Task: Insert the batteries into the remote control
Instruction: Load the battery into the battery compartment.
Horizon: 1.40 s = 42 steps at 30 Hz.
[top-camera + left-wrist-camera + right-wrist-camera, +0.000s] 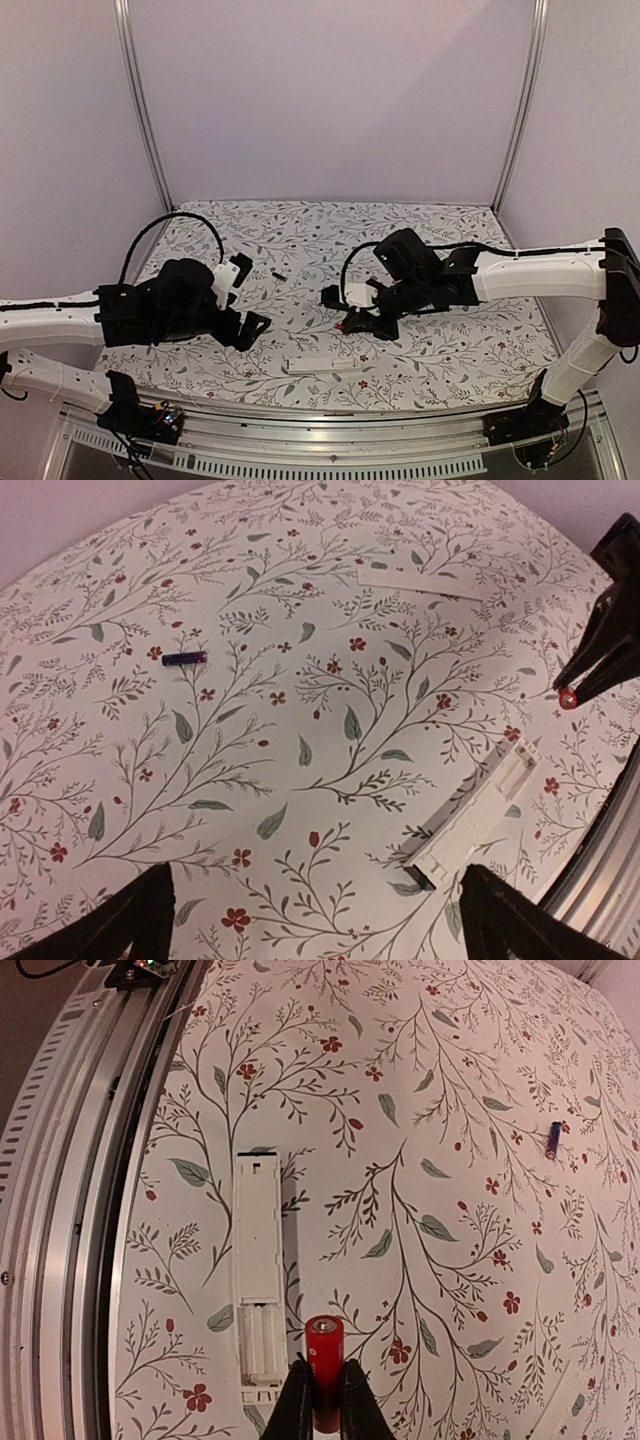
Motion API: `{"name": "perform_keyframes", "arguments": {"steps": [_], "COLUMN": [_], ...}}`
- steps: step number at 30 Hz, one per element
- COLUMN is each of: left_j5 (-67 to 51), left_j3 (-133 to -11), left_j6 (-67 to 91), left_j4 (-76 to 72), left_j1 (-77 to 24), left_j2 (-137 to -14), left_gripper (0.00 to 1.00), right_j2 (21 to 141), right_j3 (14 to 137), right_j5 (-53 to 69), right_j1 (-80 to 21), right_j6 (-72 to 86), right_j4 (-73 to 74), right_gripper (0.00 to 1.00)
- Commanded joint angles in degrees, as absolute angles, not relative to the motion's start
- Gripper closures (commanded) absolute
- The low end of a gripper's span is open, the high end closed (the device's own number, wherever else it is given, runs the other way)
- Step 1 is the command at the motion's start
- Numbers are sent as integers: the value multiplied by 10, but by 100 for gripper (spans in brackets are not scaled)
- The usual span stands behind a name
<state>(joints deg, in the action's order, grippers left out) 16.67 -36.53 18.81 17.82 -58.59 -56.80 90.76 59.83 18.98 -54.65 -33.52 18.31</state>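
The white remote control [322,366] lies near the table's front edge with its battery bay open; it also shows in the left wrist view [480,815] and the right wrist view [258,1270]. My right gripper [322,1400] is shut on the red-orange battery [324,1352] and holds it above and just behind the open bay. In the top view the right gripper [347,322] hovers above and behind the remote. The black battery [278,272] lies loose farther back, and shows in both wrist views [184,659] [553,1138]. My left gripper [250,298] is open and empty, left of the remote.
A flat white strip [420,580] lies on the floral cloth beyond the remote. The metal rail [80,1160] runs along the table's near edge, close to the remote. White walls and metal posts [140,100] enclose the back and sides.
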Motion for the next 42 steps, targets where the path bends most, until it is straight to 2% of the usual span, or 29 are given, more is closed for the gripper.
{"name": "perform_keyframes", "arguments": {"steps": [1, 9, 18, 28, 35, 42], "left_j5": [156, 152, 219, 264, 238, 252], "left_j3": [-370, -323, -294, -324, -302, -296], "left_j6": [207, 285, 334, 280, 300, 293], "left_j4": [185, 160, 158, 130, 46, 41], "left_j1": [-584, -594, -606, -604, -603, -599], "left_j2": [-599, -604, -587, -602, -607, -626], "left_gripper": [1, 4, 3, 0, 0, 0], "right_j2": [933, 940, 960, 1008, 1021, 1052], "right_j3": [608, 573, 560, 618, 639, 680], "right_j5": [189, 172, 120, 23, 4, 3], "right_j1": [-564, -592, -611, -646, -652, -654], "right_j6": [-311, -284, -311, -297, -275, -287], "right_j4": [165, 119, 138, 205, 218, 280], "right_gripper": [100, 100, 100, 100, 100, 100]}}
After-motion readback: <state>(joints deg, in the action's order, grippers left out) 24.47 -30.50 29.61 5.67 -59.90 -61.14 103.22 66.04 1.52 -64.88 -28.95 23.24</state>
